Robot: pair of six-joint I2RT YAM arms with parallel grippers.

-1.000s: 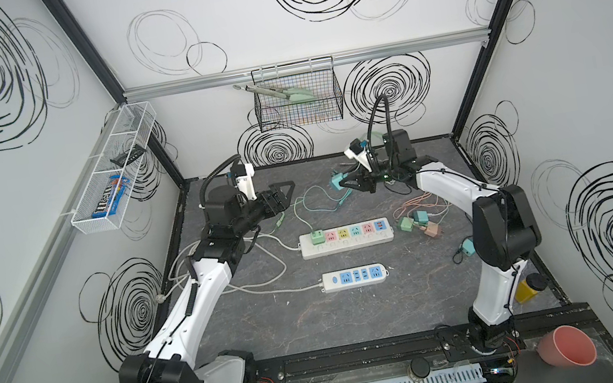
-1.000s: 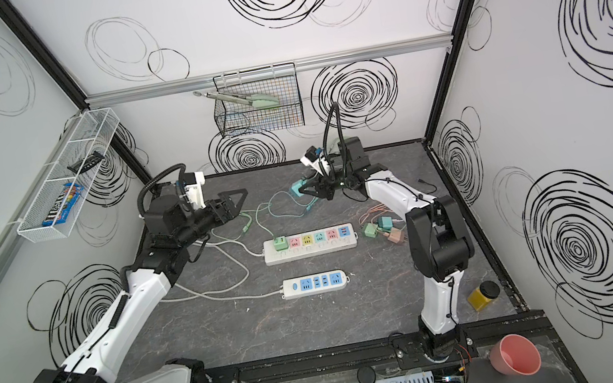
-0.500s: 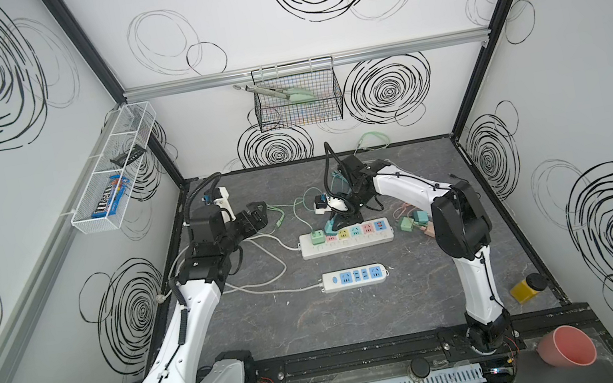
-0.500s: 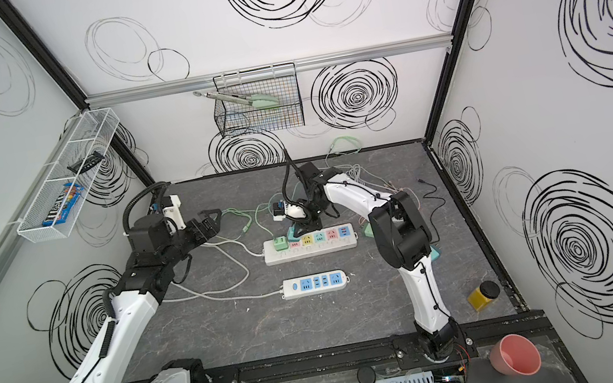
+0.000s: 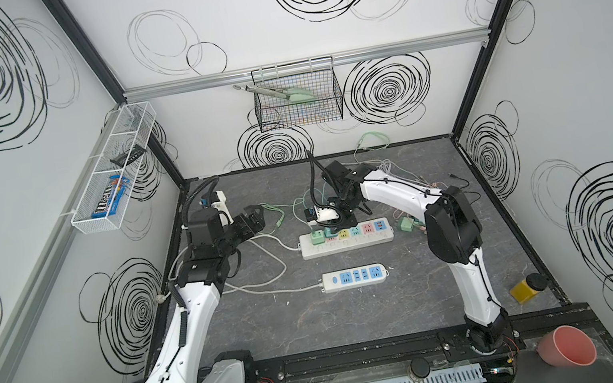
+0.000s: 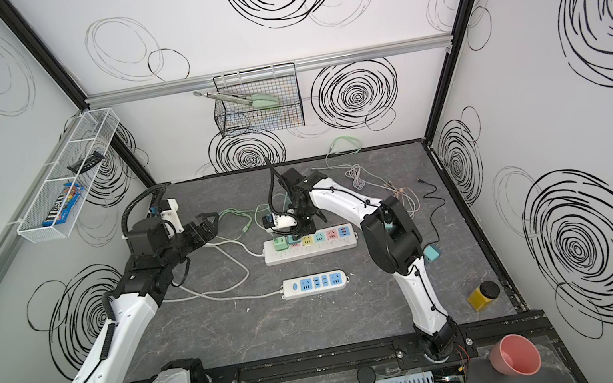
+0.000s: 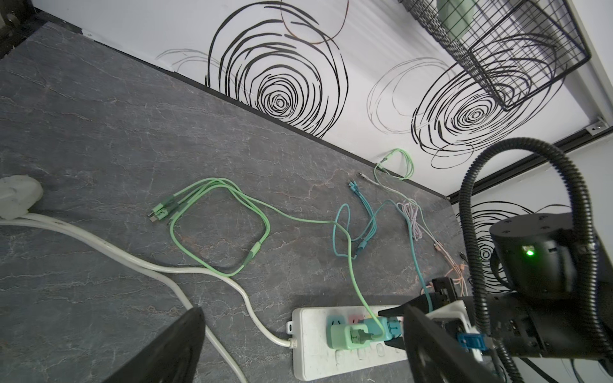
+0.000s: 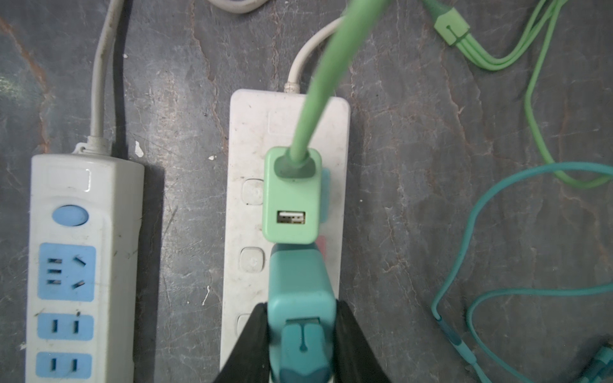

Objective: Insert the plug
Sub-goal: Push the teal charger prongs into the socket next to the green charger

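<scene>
Right gripper (image 8: 300, 345): clenched on the teal plug (image 8: 298, 282), one finger on either flank of its body. The plug sits directly beneath the gripper, over the second outlet of the white power strip (image 8: 252, 132). Its forward end touches the green adapter (image 8: 292, 199), which is seated in the first outlet just ahead of the fingertips. Cannot tell whether the prongs have entered; a sliver of red outlet face shows beside the plug.

Left gripper (image 5: 255, 220): released, jaws wide, nothing between them. It hovers above the bench (image 5: 359, 318), well apart from the right gripper, off the strip's cord end.

Step in hand, as I judge it: the insertion proper, at alignment or press-in. The next move calls for a straight downward push with the plug square to the outlet. Contact with the adapter may cock it. Nothing pins the strip, so it may shift.
</scene>
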